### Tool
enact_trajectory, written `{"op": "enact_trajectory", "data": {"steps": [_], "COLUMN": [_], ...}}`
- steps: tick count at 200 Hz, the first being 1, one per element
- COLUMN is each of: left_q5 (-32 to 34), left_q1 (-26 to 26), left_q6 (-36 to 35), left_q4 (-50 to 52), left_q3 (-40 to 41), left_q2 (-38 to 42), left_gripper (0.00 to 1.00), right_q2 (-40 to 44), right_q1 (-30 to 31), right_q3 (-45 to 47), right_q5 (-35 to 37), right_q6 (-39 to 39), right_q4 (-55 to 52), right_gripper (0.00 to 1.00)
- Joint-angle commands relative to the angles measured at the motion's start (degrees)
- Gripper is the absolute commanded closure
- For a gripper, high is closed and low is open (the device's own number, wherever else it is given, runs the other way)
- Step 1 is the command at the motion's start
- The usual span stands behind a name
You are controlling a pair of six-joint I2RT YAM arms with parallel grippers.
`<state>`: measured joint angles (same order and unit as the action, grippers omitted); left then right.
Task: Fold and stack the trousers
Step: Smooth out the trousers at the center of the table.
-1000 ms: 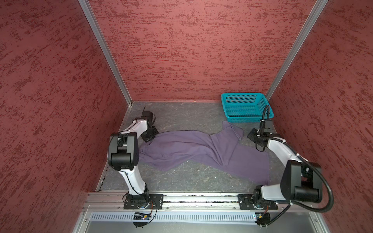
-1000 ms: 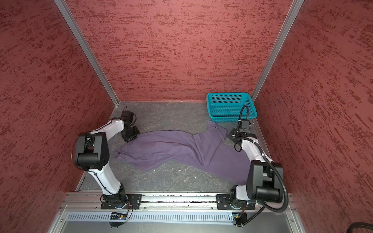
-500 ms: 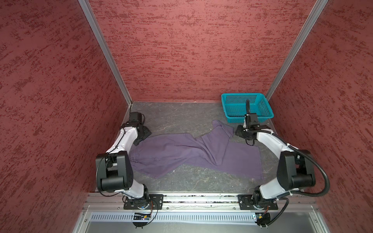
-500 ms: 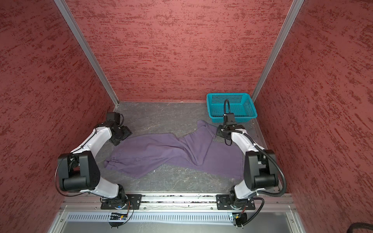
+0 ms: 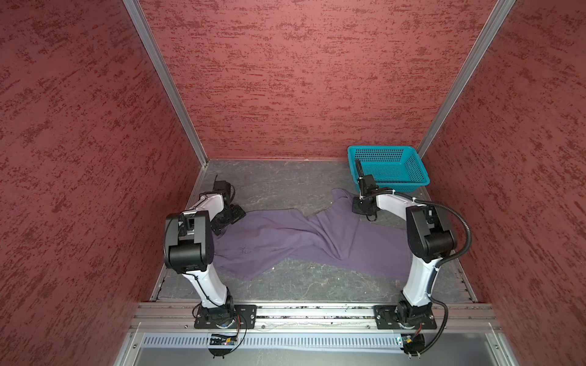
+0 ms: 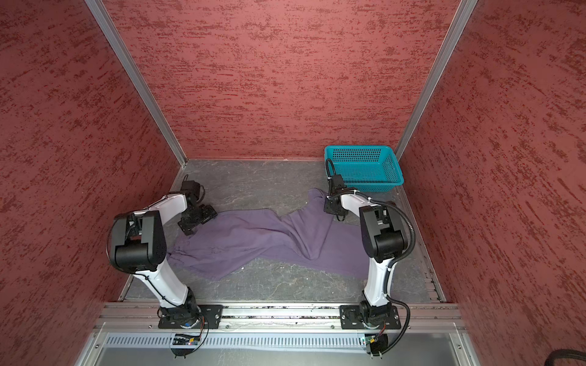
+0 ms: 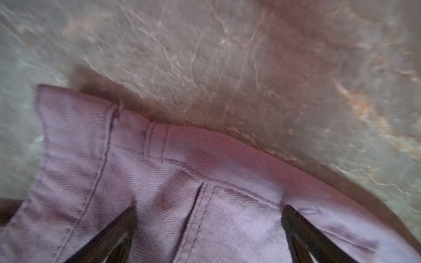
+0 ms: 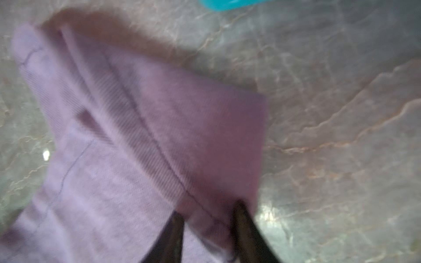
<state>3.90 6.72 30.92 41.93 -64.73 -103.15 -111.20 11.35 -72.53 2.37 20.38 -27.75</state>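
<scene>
The purple trousers [image 5: 285,237] [image 6: 253,237] lie spread across the grey floor, waistband at the left and one leg end pointing toward the back right. My left gripper [image 5: 234,217] [image 6: 203,217] [image 7: 209,218] stands open, low over the waistband, with the stitched cloth [image 7: 182,182] between its wide-spread fingers. At the leg end my right gripper [image 5: 360,207] [image 6: 331,207] [image 8: 209,216] is closing on a fold of the hem [image 8: 159,125], the cloth not yet pinched between its two dark fingers.
A teal perforated basket [image 5: 390,168] [image 6: 364,168] [image 8: 227,4] stands in the back right corner, just behind the right gripper. Red walls close in the floor on three sides. A metal rail [image 5: 317,312] with both arm bases runs along the front.
The left gripper has opened over the waistband. The right gripper has moved left along the leg end, opened, and is now closing on the hem. The cloth has shifted slightly left.
</scene>
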Motion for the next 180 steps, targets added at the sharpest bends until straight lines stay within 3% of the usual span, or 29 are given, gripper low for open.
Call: {"op": "enact_trajectory", "data": {"steps": [1,21,33,52,84,133,158,180], "left_q5": [-0.5,-1.9,-2.5,-3.5,-2.9,-1.8,-0.2,0.5], "left_q1": [-0.2,0.1,0.3,0.4,0.3,1.0,3.0,4.5], "left_q6": [-0.6,-0.3,-0.2,0.2,1.1,2.2,2.1,2.7], "left_q4": [-1.6,-3.5,-3.7,-4.3,-4.2,-2.2,-0.4,0.0], "left_q3": [-0.6,0.4,0.4,0.8,2.9,7.5,8.6,7.7], "left_q2": [-2.0,-2.8,-3.5,-3.4,1.2,15.7,23.7,27.7], "left_gripper": [0.19,0.53,0.66,1.0,1.0,1.0,1.0,1.0], "right_q2": [0.3,5.8,9.9,18.4,33.9,55.7,60.2,59.0], "right_q1": [-0.9,-2.2,-3.8,-7.0,-11.5,-19.7,-24.7,-28.1], "right_q3": [-0.3,3.2,5.0,9.3,14.2,15.9,14.0,12.6], "right_q5": [2.3,3.4,2.8,0.3,-0.1,4.6,7.1,4.6], "right_q6": [2.3,3.8,5.0,6.5,8.0,10.7,10.2,11.1], "right_q4": [2.7,4.4,4.0,3.4,-1.6,-8.6,-9.4,-7.1], "right_gripper": [1.0,1.0,1.0,1.0,1.0,1.0,1.0,1.0]}}
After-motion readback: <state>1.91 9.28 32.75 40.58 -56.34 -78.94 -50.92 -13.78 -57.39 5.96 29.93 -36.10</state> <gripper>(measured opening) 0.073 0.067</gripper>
